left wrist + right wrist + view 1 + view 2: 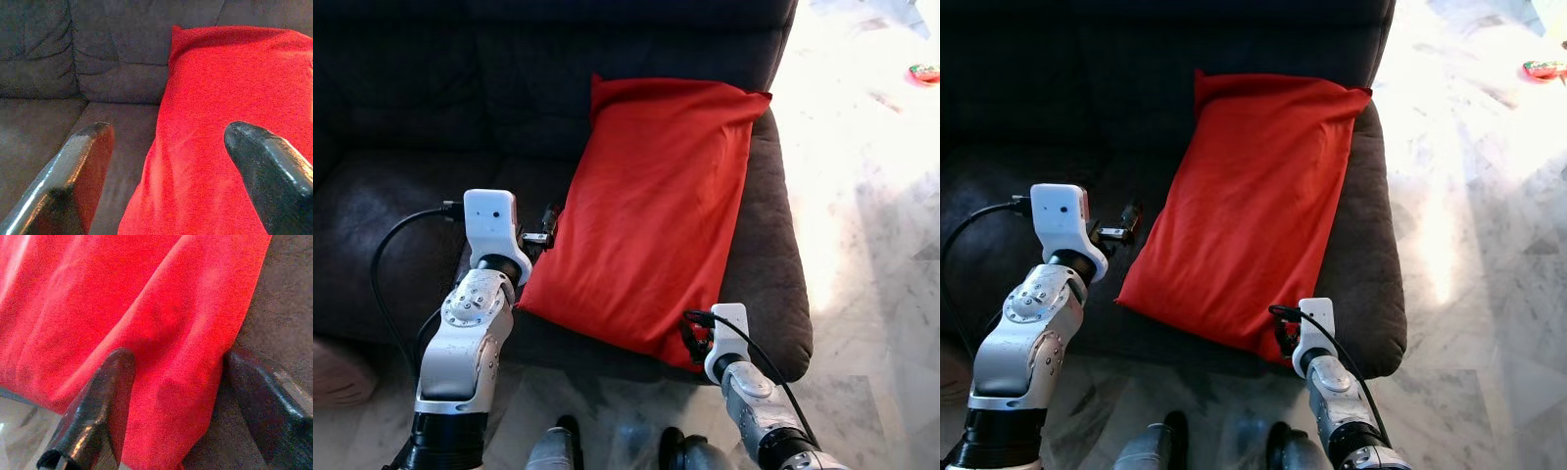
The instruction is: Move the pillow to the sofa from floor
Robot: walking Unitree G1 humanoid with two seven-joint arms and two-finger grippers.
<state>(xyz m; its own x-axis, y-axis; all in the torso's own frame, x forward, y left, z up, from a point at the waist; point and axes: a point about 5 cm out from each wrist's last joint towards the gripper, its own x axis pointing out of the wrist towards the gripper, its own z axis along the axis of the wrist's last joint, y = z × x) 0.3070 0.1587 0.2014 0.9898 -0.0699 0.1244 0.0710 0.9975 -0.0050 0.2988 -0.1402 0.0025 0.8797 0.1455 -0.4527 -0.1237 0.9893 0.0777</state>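
The red pillow lies on the seat of the dark sofa, its far end leaning against the backrest and its near corner reaching the seat's front edge. My left gripper is open at the pillow's left edge; in the left wrist view its fingers stand wide apart with that edge between them. My right gripper is open at the pillow's near right corner. In the right wrist view the two black fingers straddle that red corner without pinching it.
Pale marble floor runs along the sofa's right side, with a small red and green object far off. A pinkish rounded thing sits at the lower left. My feet stand close to the sofa front.
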